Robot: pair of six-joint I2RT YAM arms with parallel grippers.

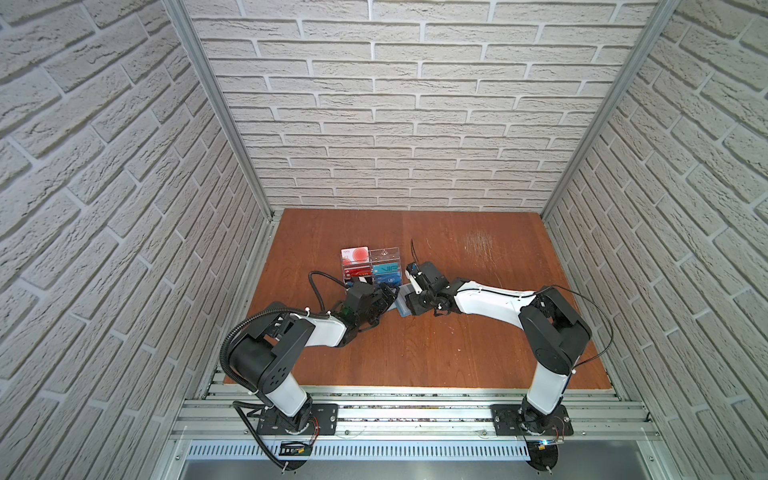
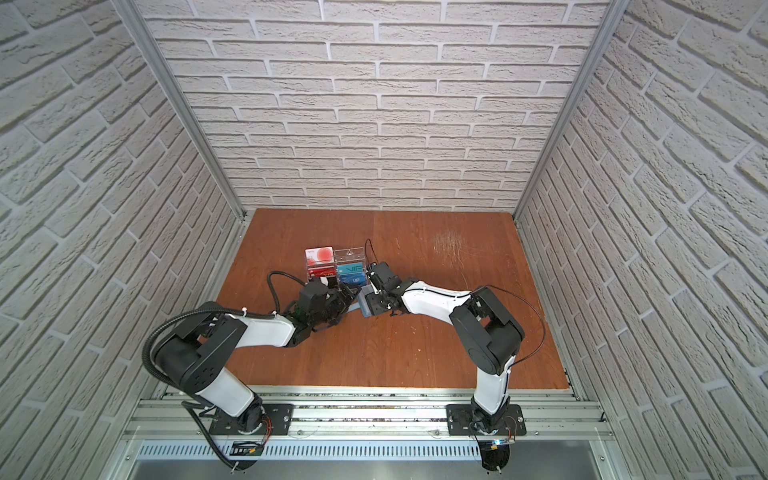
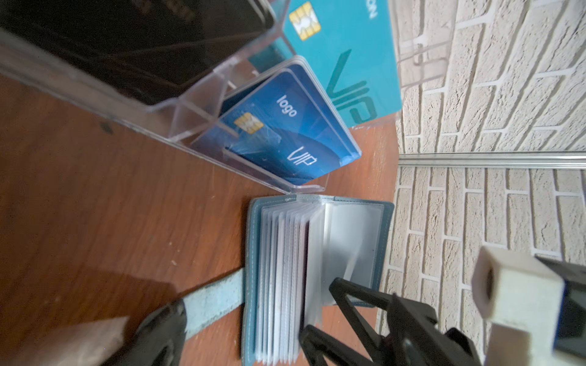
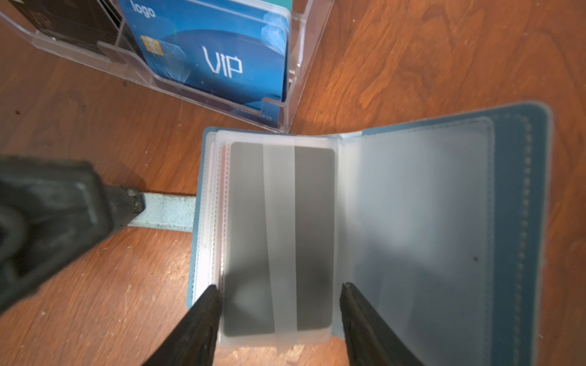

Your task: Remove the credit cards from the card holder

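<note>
- Right wrist view: card holder [image 4: 513, 221] lies open like a book on counter [image 4: 412, 47], one corner just beside clear acrylic rack [image 4: 295, 63].
- Top sleeve [image 4: 276, 341] of the strap-side stack holds a credit card [image 4: 247, 221]. It looks grey w/ a pale band thru the frosted plastic. Facing page [image 4: 412, 221] looks empty.
- Right end effector [image 4: 279, 286]: jaws spread, one each side of that sleeve at the end nearest it. Nothing pinched; can't tell if tips touch the plastic.
- Left end effector [image 1: 390, 298]: jaws wide apart, one finger [image 4: 79, 202] pressing strap tab [image 4: 168, 210] down on counter, which prob. pins the holder.
- Progress, my read: early. Holder open & steadied = done. No card is out of a sleeve yet. Left to pull: this card, plus whatever sits in the sleeves below, contents mostly hidden.
</note>
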